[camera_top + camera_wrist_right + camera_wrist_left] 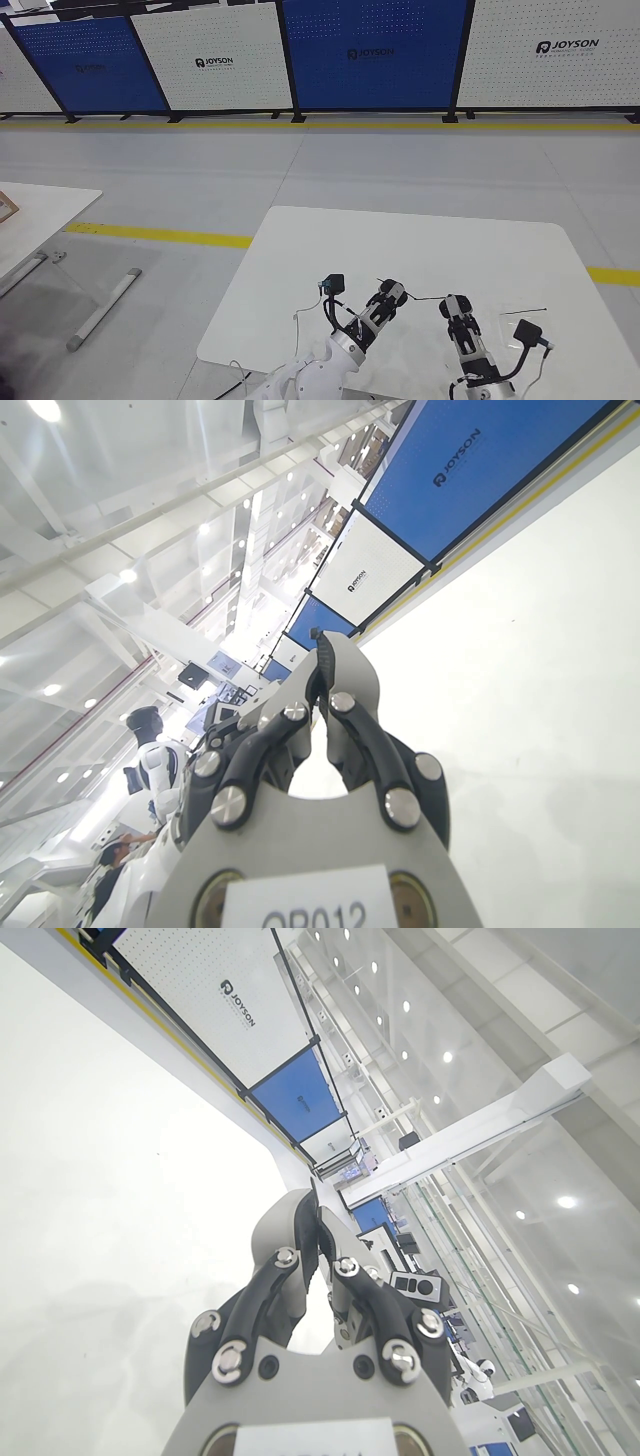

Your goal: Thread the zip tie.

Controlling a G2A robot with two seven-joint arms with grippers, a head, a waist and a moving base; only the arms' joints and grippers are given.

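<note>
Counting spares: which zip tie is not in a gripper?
The loose zip tie lying on the table beside the right gripper; the held zip tie spans to the left gripper.

Setting: large industrial hall, robot test floor. Evidence: row of blue and white perforated partition panels (370, 55) across top view's upper frame; yellow floor line (160, 236) on grey floor (400, 160); high ceiling, round lamps (447, 1057); white humanoid robot (152, 760) lower left, right wrist view

My L gripper (398, 291) & R gripper (450, 301) sit side by side above table (300, 260), by its edge nearest me. Zip tie (425, 297) spans btw them, an end in each. Thin strip (522, 311) lies on table, right of R.
</note>
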